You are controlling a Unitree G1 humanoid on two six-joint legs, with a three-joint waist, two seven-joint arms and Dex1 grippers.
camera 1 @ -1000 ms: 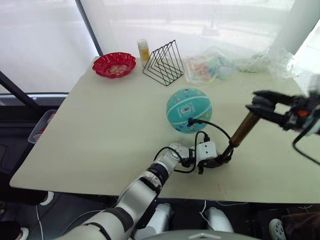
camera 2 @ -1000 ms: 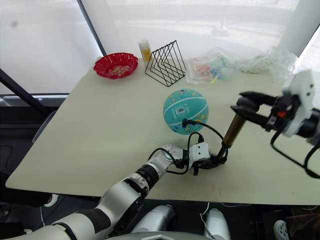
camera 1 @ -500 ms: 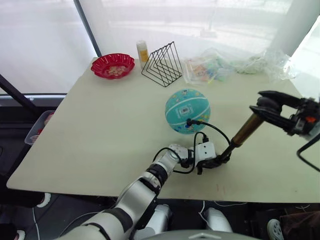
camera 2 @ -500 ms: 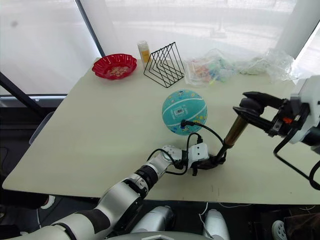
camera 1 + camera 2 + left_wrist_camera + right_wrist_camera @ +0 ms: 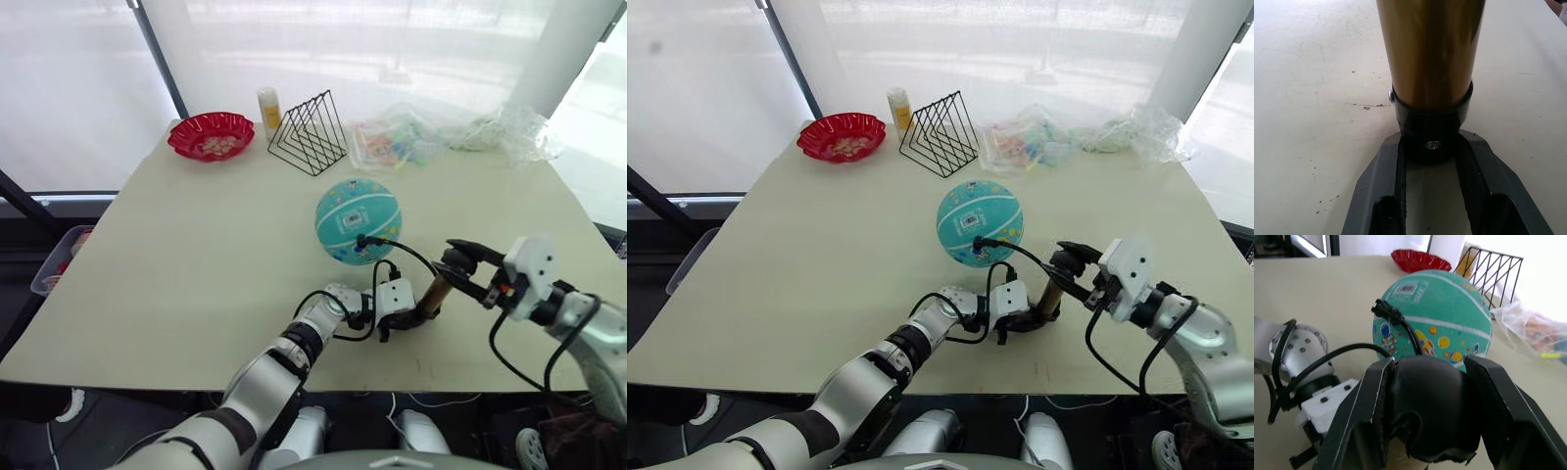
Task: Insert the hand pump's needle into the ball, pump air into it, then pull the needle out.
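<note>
The teal ball, round with white stripes and cartoon prints, sits mid-table. A thin black hose runs from its near side to the hand pump, which stands tilted on the table. The needle is hidden where the hose end meets the ball. My left gripper lies low on the table, shut on the pump's black bottom cap under the bronze cylinder. My right gripper is shut on the black handle at the pump's top, close above the cylinder, with the ball behind it.
At the table's far side stand a red scalloped bowl, a small yellow bottle, a black wire rack and clear plastic bags. The table's front edge runs just below the left arm.
My right gripper has come down and left with the handle, pushing it toward the cylinder, so the pump stands shorter. The camera view has shifted. Left gripper and ball stay put.
</note>
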